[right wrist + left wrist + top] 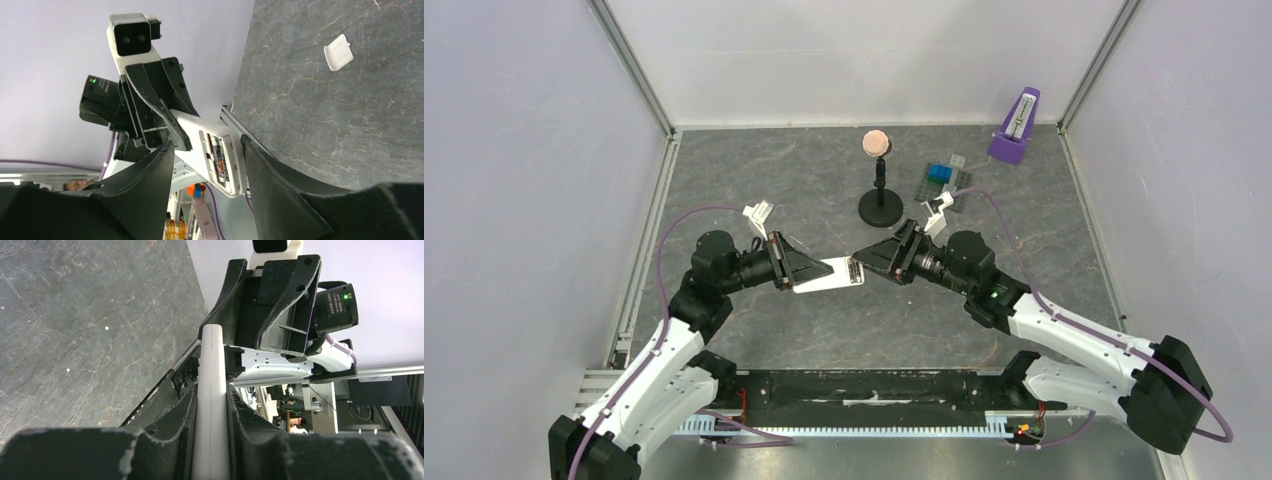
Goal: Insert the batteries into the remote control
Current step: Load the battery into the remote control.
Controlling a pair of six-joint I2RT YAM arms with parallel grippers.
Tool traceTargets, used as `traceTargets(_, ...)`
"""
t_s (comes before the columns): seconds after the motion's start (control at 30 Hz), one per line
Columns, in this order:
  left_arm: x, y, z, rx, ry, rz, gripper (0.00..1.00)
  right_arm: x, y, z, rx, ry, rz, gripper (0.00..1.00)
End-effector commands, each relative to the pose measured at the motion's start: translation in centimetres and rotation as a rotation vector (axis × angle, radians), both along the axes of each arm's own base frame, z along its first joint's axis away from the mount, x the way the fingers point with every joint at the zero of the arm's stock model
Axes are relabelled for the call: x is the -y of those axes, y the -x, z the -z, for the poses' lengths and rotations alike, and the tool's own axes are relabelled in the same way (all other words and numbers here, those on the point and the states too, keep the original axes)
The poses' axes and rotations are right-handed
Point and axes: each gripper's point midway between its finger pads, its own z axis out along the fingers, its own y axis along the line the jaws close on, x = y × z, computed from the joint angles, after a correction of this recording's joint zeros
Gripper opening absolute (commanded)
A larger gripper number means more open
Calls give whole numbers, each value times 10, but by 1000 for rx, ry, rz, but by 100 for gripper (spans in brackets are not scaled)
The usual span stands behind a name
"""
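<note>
My left gripper point(809, 270) is shut on the white remote control point(829, 275) and holds it above the table, its free end pointing right. In the left wrist view the remote point(212, 405) shows edge-on, clamped between the fingers point(212, 390). My right gripper point(871, 260) faces that free end and is open. In the right wrist view its jaws point(207, 150) stand wide apart on either side of the remote's end point(200, 135). The back compartment is uncovered, and the dark batteries point(220, 161) lie inside it.
A small white battery cover point(338, 51) lies on the grey table. A black stand with a pink ball point(879, 185), a grey plate with blue blocks point(944, 180) and a purple metronome point(1016, 128) stand at the back. White walls enclose the table.
</note>
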Motion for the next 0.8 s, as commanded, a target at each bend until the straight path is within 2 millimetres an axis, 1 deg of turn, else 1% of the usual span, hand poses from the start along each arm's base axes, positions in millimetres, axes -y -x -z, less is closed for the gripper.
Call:
traceTargets(0.0, 1, 7, -10, 79, 1, 47, 2, -3, 6, -19, 135, 35, -78, 56)
traceTargets(0.13, 2, 13, -16, 108, 15, 82, 2, 0, 7, -4, 177, 133, -102, 59)
traceTargets(0.17, 2, 15, -17, 121, 17, 96, 2, 1, 7, -3, 188, 147, -106, 60)
traceTargets(0.3, 4, 22, -16, 146, 15, 144, 2, -2, 12, -4, 246, 171, -157, 58)
traceTargets(0.43, 3, 24, -17, 178, 5, 157, 2, 0, 10, -3, 261, 210, -156, 58)
traceTargets(0.5, -1, 19, -10, 181, -50, 121, 2, 1, 8, -4, 267, 222, -145, 59)
traceTargets(0.57, -10, 9, 3, 160, -146, 50, 2, 2, 4, -1, 261, 247, -131, 60)
traceTargets(0.63, -27, -6, 21, 119, -288, -64, 2, 3, -1, 4, 258, 275, -115, 61)
traceTargets(0.67, -36, -10, 29, 101, -350, -104, 2, 4, -5, 7, 258, 295, -105, 61)
traceTargets(0.77, -73, -26, 46, 51, -544, -292, 2, 4, -20, 21, 258, 393, -75, 61)
